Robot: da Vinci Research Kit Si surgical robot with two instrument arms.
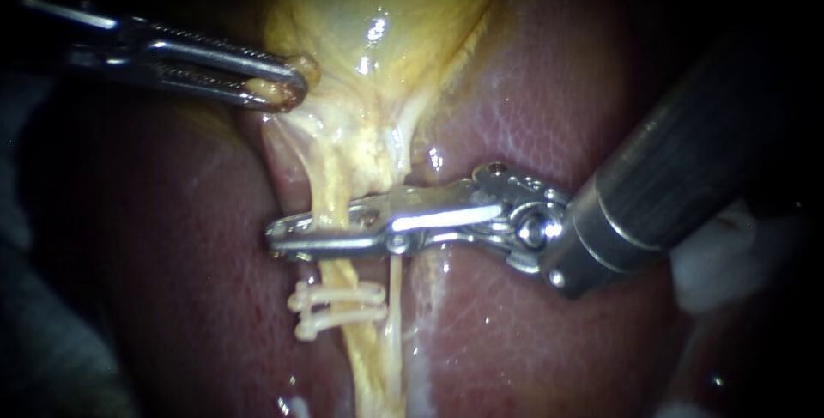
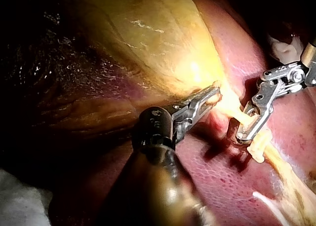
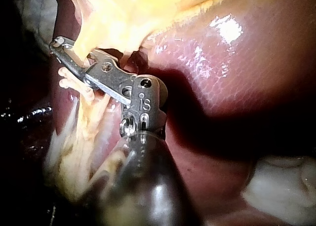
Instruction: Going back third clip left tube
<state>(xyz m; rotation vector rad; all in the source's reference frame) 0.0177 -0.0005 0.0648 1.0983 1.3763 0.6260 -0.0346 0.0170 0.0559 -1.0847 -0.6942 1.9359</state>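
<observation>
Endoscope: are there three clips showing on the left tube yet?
No, only two clips show on the left tube, sitting just below where the right instrument crosses it.

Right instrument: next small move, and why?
On the right instrument, probably ease the jaws apart before any pull-back. They look closed across the left tube just above the two clips, so retreating now would likely drag the tube while the left instrument grips the gallbladder.
</observation>
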